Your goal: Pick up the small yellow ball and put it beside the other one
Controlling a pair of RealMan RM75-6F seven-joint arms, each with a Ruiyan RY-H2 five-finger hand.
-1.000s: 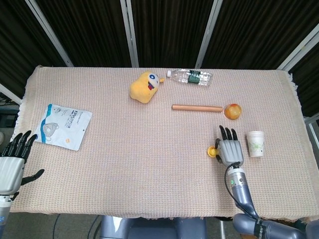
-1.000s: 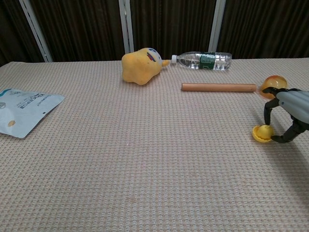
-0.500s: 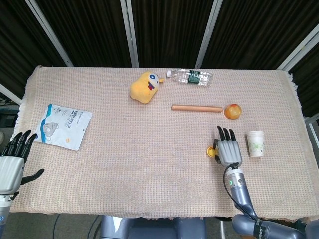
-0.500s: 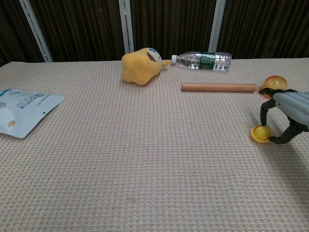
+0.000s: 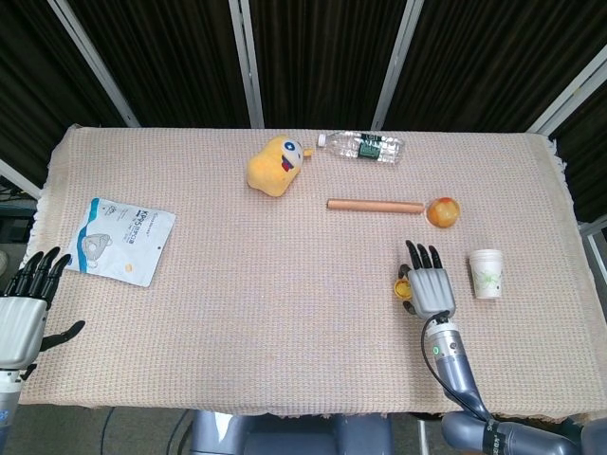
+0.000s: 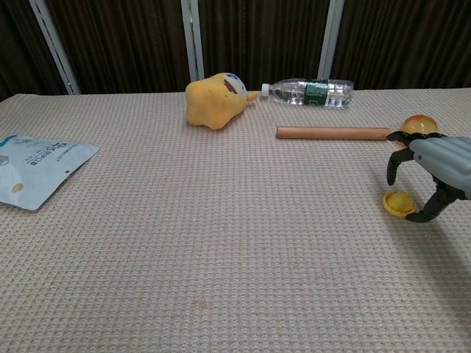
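Observation:
The small yellow ball (image 6: 398, 203) (image 5: 403, 287) lies on the woven cloth at the right side. My right hand (image 6: 434, 165) (image 5: 430, 284) hovers over it, fingers spread and arched above the ball, thumb curved down beside it; nothing is gripped. The other ball (image 5: 442, 211) (image 6: 417, 126), orange-yellow and larger, rests farther back by the right end of a brown stick (image 5: 376, 205). My left hand (image 5: 26, 299) hangs at the table's near-left corner with fingers apart and nothing in it, seen only in the head view.
A white paper cup (image 5: 487, 273) stands just right of my right hand. At the back lie a yellow plush toy (image 5: 274, 165) and a plastic bottle (image 5: 363, 146). A white pouch (image 5: 121, 239) lies at the left.
My right hand has drifted slightly toward the left and lifted a little, its fingers opening away from the small ball. The ball has stayed almost in place. The left hand has not moved.

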